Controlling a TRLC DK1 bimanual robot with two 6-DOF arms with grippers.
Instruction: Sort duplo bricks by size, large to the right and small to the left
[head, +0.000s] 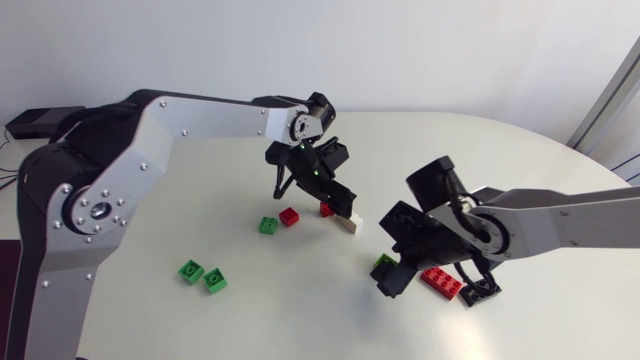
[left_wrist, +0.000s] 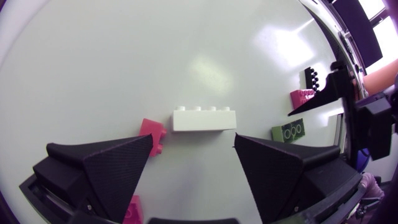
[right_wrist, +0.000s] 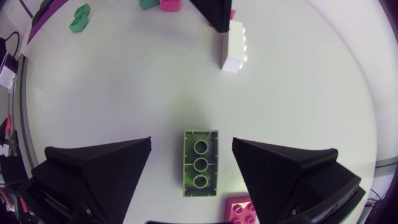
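L claw (left_wrist: 193, 142) held wide, white brick (left_wrist: 204, 119) seen just ahead; R claw (right_wrist: 191, 142) held wide, olive brick (right_wrist: 200, 163) seen betw. fingers, untouched.

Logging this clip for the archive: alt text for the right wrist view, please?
The open right tool hangs over an olive-green long brick lying underside up between its fingers, touching neither. A pink brick sits beside it, and a white long brick lies farther ahead.
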